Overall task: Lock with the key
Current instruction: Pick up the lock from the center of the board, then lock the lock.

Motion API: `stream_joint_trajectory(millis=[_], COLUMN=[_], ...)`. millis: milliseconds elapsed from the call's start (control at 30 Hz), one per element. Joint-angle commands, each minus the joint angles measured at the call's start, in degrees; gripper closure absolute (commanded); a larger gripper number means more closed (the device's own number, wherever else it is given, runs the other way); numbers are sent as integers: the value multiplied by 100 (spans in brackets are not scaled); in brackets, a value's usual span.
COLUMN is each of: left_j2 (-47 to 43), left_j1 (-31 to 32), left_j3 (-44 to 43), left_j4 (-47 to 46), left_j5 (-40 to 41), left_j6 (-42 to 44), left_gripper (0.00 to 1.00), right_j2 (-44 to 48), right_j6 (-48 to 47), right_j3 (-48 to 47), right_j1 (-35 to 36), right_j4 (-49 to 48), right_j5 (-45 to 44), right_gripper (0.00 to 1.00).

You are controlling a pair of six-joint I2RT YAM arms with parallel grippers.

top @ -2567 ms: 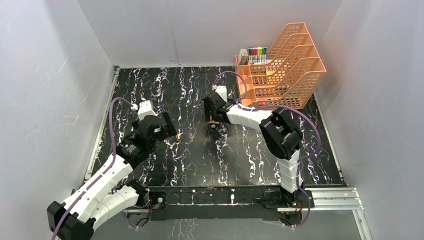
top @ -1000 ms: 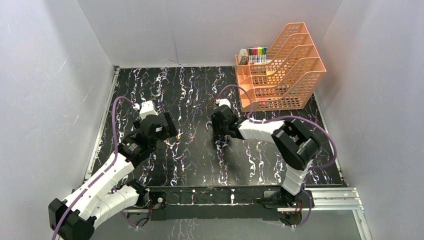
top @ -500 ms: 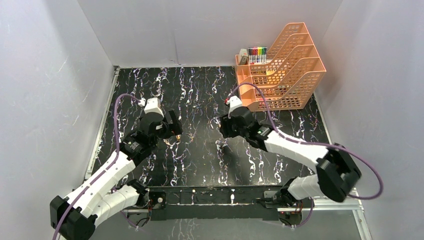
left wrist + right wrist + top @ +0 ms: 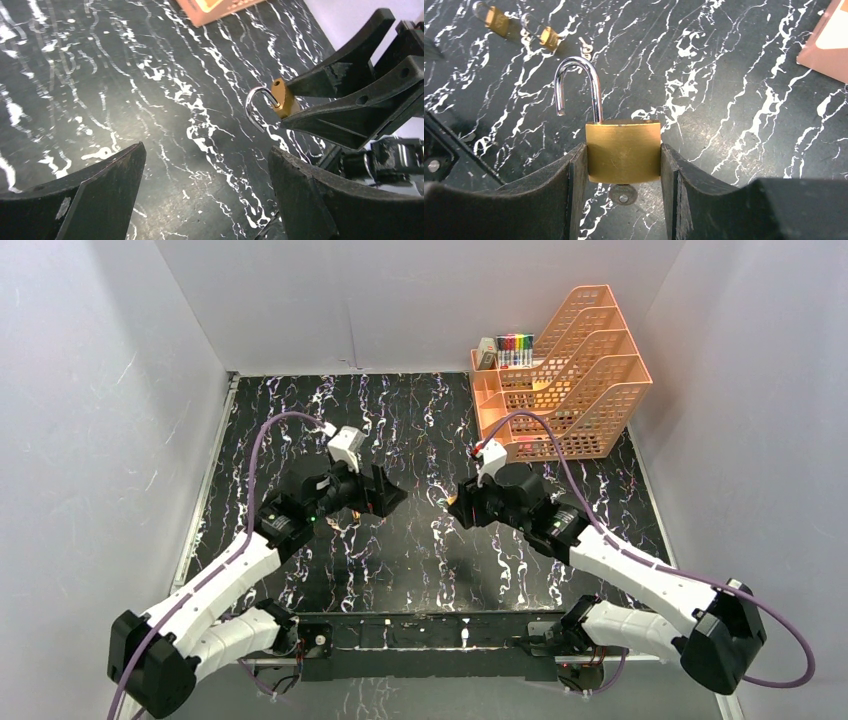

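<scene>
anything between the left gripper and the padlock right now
Nothing visible. The open left gripper faces the padlock across free air. The right gripper clamps its brass body, shackle open, key in its base.

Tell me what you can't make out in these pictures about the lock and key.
- Right wrist view: key blade hidden inside the padlock.
- Left wrist view: key hidden behind the right gripper.
- Top view: padlock tiny, mostly covered by the right gripper.
- Right wrist view: two small padlocks too small to tell whether locked.
</scene>
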State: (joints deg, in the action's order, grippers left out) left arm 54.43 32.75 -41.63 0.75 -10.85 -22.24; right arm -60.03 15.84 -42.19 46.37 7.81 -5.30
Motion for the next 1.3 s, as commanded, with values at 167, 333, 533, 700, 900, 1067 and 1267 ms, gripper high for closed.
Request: stream_joint_trajectory(millis=[167, 333, 533, 700, 900, 1067, 1267], left_j2=[784, 1073, 1246, 1423, 1603, 1692, 1752], left_j1=[-6, -6, -6, -6, -6, -6, -6], left_j3=[-303, -300, -308, -405, -431, -454, -418], left_j4=[-832, -1407, -1700, -1569, -1565, -1575, -1738], left_j5=[-1712, -2688, -3032, -3168, -3329, -3393, -3709], left_j6=[193, -9, -153, -161, -201, -217, -288], left_gripper=[14, 21, 34, 46, 41, 39, 54], right_j2=[562, 645, 608, 602, 529, 467, 385], right_j6=[-182, -277, -309, -318, -326, -335, -309], right_j3=[-56, -33, -26, -15, -92, -131, -139], right_j1=[21, 17, 19, 21, 20, 21, 19], right_j4=[-339, -392, -318, -314, -324, -333, -383], right_j5=[875, 1176, 1233, 1248, 1291, 1336, 1381], right_gripper=[100, 100, 100, 100, 100, 100, 100])
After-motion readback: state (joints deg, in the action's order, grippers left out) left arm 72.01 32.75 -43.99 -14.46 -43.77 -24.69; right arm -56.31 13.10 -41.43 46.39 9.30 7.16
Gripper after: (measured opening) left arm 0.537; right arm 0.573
